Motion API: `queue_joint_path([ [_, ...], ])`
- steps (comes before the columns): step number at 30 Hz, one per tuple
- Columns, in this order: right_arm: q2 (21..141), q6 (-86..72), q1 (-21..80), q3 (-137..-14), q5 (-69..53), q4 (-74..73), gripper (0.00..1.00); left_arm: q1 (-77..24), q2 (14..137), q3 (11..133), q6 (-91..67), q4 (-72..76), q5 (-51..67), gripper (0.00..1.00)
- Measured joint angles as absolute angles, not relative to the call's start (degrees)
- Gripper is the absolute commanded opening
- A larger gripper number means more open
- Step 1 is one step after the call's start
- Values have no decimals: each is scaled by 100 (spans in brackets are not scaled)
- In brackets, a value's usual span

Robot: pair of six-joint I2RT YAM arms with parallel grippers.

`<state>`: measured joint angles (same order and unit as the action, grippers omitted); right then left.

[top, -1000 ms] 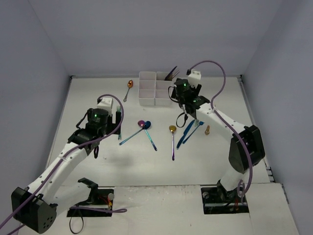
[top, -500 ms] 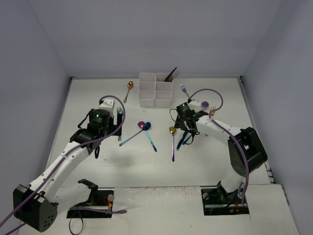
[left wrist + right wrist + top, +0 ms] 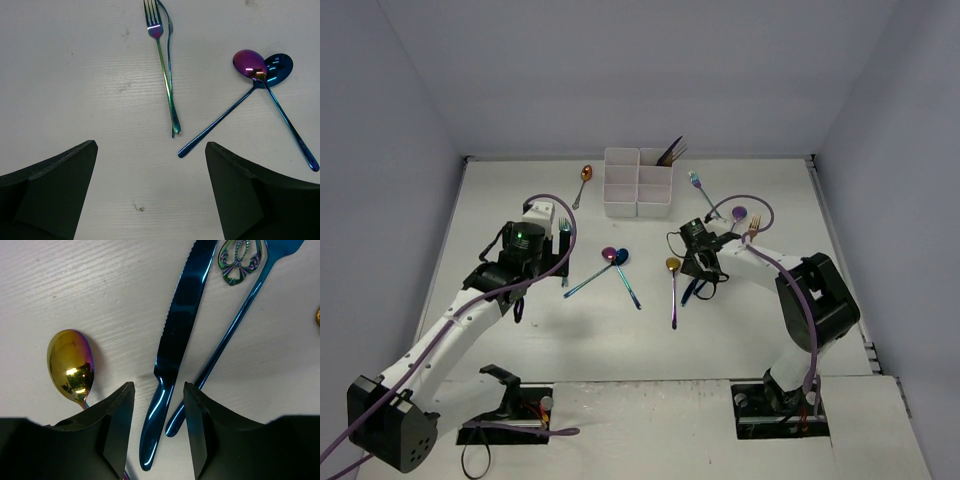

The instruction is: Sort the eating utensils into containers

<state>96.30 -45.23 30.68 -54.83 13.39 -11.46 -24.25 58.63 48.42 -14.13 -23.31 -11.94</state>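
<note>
— Blue steel in the middle: is the right claw [image 3: 156,427] holding that knife [image 3: 175,335]?

— Not gripping. Its two fingers [image 3: 107,432] stand half spread, one on each side of the knife's handle, with a sliver of desk [image 3: 75,285] showing on both sides. A gold spoon [image 3: 70,365] lies just beside the blade on one side, and a slim blue handle [image 3: 227,335] on the other.

— And the arm?

— The right arm [image 3: 815,300] is folded low, its wrist tipped down over the middle of the desk, a little towards the right edge.

— The left claw [image 3: 150,200]?

— Spread wide and empty, hanging above bare desk. Ahead of it lie a rainbow fork [image 3: 162,70] with a blue piece [image 3: 169,55] pressed alongside, and a purple spoon [image 3: 248,63] crossing a blue spoon [image 3: 277,67]. The left arm [image 3: 460,322] reaches out from the near left corner.

— The box?

— A white box [image 3: 622,207] of six cells sits at the middle of the far edge. Dark handles [image 3: 672,152] stand in its far right cell. A copper spoon [image 3: 583,178] lies just left of it.
</note>
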Motion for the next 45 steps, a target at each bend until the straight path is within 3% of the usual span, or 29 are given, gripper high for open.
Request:
queue_joint_path([
  [7,9815,-4556,3002,-5485,1258,-1088,26,-2425,5863,4842,-1413,-2331,-1199,87],
  [9,9820,-4561,3002,-5485,1257,-1081,16,-2425,5863,4842,-1413,-2331,-1197,87],
  [14,9826,-4578,3002,-5481,1245,-1034,1,-2425,5863,4842,-1413,-2331,-1200,87],
  [24,9755,-4412,3002,-5474,1261,-1059,0,-2425,5863,4842,-1413,-2331,-1208,87],
  [30,9017,-4030,3007,-5598,1478,-1226,0,-2425,5863,4842,-1413,-2331,-1210,87],
  [38,8278,-3287,3040,-6747,1839,-1071,0,-2425,5863,4842,-1413,-2331,-1232,87],
  [45,8541,-2479,3041,-7863,2036,23,0,-2425,5861,4842,-1413,-2329,-1232,87],
])
